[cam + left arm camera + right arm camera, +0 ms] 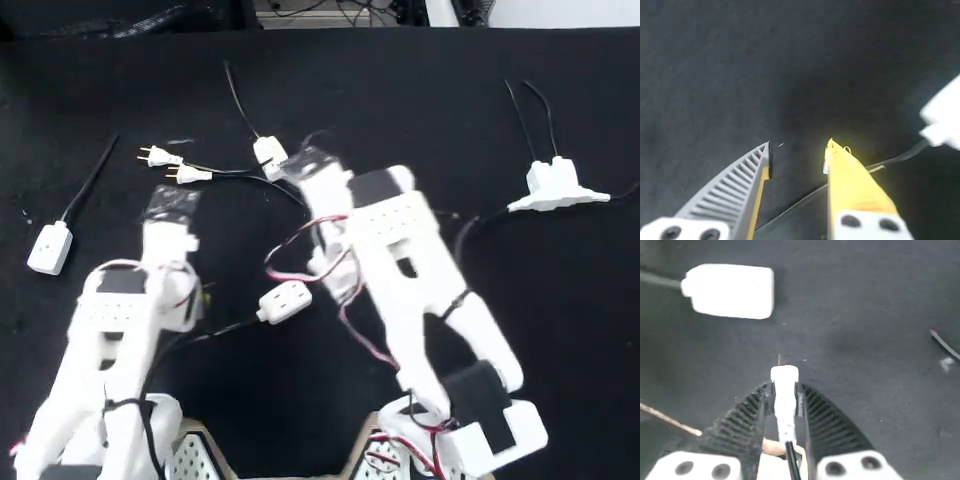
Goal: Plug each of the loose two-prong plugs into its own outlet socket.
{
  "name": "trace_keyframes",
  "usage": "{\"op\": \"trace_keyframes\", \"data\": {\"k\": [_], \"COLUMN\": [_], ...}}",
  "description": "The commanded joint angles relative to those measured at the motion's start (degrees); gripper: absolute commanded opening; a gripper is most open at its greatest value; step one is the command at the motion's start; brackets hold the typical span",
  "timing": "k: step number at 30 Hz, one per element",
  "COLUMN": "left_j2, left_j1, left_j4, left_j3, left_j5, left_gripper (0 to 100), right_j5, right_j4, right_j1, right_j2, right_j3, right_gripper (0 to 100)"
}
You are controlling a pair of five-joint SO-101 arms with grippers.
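One plug (785, 397), pinched lengthwise in the closed right gripper (785, 385), tip aimed far; outlet socket (730, 291) lies just beyond, slightly left.

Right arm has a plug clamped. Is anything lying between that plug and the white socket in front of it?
Nothing visible does. In the right wrist view, bare black cloth is all that lies between the plug in the right gripper and the socket; the two are apart.

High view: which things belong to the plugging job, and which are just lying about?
Job: loose plugs, sockets, right pincer shut on a plug, left pincer open.
Lying about: cable tangle behind the table.
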Motion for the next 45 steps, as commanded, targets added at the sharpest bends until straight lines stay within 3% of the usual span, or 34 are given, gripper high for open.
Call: {"op": "trace_keyframes", "data": {"k": [1,7,16,19,23,29,45], "left_j2": [-3.8,-10.1,-23.1,-25.9,-26.2,-25.0,-25.0], "left_j1": [-2.4,-2.2,-2.2,0.7,4.1,3.8,3.8], "left_j4": [-0.8,-0.8,-0.8,-0.7,-0.7,-0.8,-0.8], "left_j3": [2.5,7.4,14.9,16.4,16.7,16.4,16.6], "left_j5": [-0.6,1.2,4.6,4.3,4.2,4.2,4.2], "left_gripper": [19,19,19,19,19,19,19], "right_j5": [0.7,-4.2,-4.0,-4.2,-4.7,-10.4,-7.5], "right_j4": [2.4,7.9,8.1,8.2,8.4,8.5,1.5], "right_j1": [-3.3,-4.0,-4.1,-6.9,-10.3,-10.2,-10.1], "right_j2": [-2.9,1.2,8.7,8.8,10.4,16.7,18.7], "right_j3": [-4.7,-11.5,-16.5,-17.5,-17.9,-20.8,-21.3], "right_gripper": [1.1,1.1,1.1,1.1,1.1,1.1,1.1]}}
